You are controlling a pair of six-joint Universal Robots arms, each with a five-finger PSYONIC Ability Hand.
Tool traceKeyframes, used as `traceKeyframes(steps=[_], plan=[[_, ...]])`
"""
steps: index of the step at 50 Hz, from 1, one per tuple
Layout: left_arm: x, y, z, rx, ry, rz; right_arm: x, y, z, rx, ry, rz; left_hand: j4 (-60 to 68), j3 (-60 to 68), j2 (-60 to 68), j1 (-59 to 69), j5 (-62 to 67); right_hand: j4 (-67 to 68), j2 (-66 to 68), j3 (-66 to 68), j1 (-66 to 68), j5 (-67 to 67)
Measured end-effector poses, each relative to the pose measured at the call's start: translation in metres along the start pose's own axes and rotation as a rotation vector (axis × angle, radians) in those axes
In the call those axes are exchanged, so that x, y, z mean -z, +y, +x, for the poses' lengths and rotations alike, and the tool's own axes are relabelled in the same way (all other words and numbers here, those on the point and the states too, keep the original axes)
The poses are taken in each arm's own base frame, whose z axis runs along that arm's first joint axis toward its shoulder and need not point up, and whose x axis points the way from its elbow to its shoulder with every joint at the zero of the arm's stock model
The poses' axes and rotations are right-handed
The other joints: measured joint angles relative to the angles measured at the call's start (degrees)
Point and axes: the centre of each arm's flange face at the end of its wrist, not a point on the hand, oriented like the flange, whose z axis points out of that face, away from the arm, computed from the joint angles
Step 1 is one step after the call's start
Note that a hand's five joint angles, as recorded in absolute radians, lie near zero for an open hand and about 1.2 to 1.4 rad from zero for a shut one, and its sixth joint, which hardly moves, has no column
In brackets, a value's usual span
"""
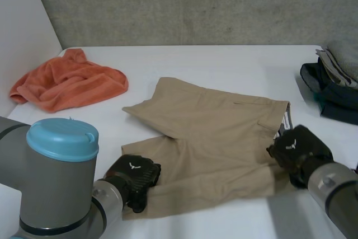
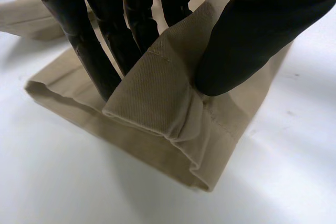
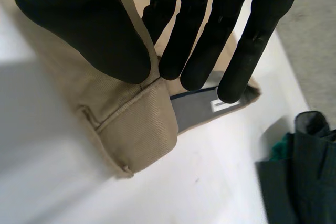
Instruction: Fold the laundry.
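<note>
You are only starting: left hand (image 1: 134,177) pinches the flat shorts (image 1: 207,138) at a leg hem, right hand (image 1: 295,148) pinches the waistband, towel (image 1: 67,85) unfolded.

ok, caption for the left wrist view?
Left hand pinches a leg hem of the khaki shorts between thumb and fingers.

The dark clothes pile (image 1: 334,96) runs past the head view's edge.

shorts (image 1: 207,138) mid desk (image 1: 224,60), bit toward near edge. towel (image 1: 67,82) off at far left corner. clothes pile (image 1: 333,90) at right edge, well apart from shorts. left hand (image 1: 134,180) at shorts' near-left leg hem, right hand (image 1: 296,149) at their right-side waistband.
</note>
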Motion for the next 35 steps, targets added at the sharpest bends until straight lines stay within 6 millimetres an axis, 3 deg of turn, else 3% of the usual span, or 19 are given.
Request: traceKeyframes(steps=[6,11,14,20,26,30,35], plan=[[0.024,0.006,0.019,-0.143,0.077,-0.077,0.023,0.014,-0.01,0.09,-0.128,-0.101,0.2,0.0,0.0,0.0,0.0,0.0,0.0,0.0,0.0,0.0],[0.039,0.005,0.028,-0.227,0.142,-0.114,0.023,0.018,-0.007,0.116,-0.155,-0.122,0.2,0.2,0.2,0.0,0.0,0.0,0.0,0.0,0.0,0.0],[0.035,-0.009,0.026,-0.237,0.128,-0.055,0.014,0.016,-0.003,0.117,-0.142,-0.108,0.2,0.3,0.2,0.0,0.0,0.0,0.0,0.0,0.0,0.0],[0.002,-0.058,0.002,-0.214,-0.014,0.202,-0.02,0.0,0.016,0.082,-0.024,-0.017,0.2,0.4,0.2,0.0,0.0,0.0,0.0,0.0,0.0,0.0],[-0.055,-0.112,-0.031,-0.267,-0.215,0.491,-0.062,-0.024,0.046,0.02,0.148,0.119,0.3,0.4,0.2,0.0,0.0,0.0,0.0,0.0,0.0,0.0],[-0.1,-0.133,-0.046,-0.357,-0.335,0.625,-0.1,-0.035,0.064,0.001,0.254,0.203,0.3,0.4,0.2,0.0,0.0,0.0,0.0,0.0,0.0,0.0],[-0.151,-0.14,-0.063,-0.434,-0.44,0.714,-0.148,-0.042,0.075,0.007,0.36,0.285,0.3,0.5,0.2,0.0,0.0,0.0,0.0,0.0,0.0,0.1]])
